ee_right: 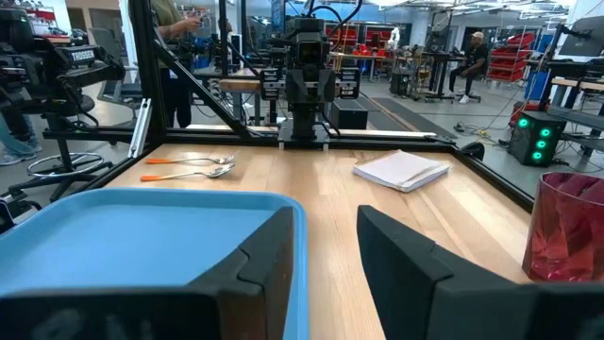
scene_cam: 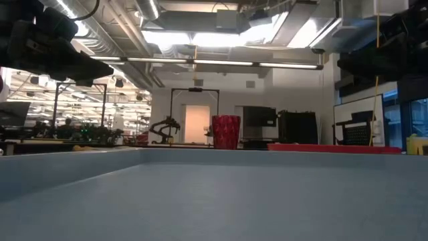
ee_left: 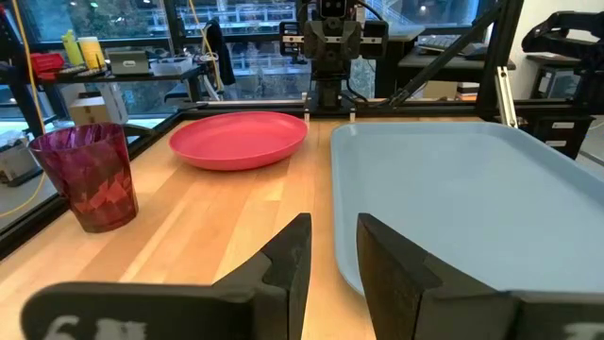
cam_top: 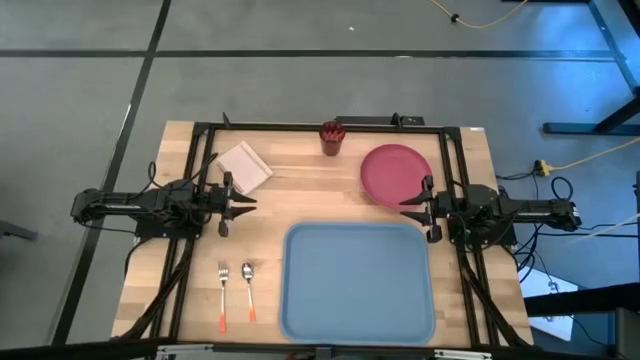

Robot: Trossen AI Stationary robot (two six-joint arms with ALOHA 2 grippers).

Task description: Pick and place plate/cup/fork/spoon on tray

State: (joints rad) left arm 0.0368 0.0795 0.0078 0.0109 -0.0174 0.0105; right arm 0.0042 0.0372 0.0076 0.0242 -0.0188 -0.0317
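The light-blue tray (cam_top: 358, 282) lies flat at the table's near middle. Beyond it, on the far right, rests the pinkish-red plate (cam_top: 395, 173); the dark red cup (cam_top: 331, 138) stands upright at the far edge. Near the front left, the fork (cam_top: 222, 294) and the spoon (cam_top: 248, 290) lie side by side, handles toward the near edge. My left gripper (cam_top: 248, 204) hovers open at the left side, pointing level toward the right. My right gripper (cam_top: 406, 205) hovers open at the right side, facing it, close beside the plate. Neither touches anything.
A white square pad (cam_top: 244, 167) lies at the far left, just beyond my left gripper. A black frame (cam_top: 300, 126) runs along the table's far edge and down both sides. Bare wood shows between the pad, the cup and the tray.
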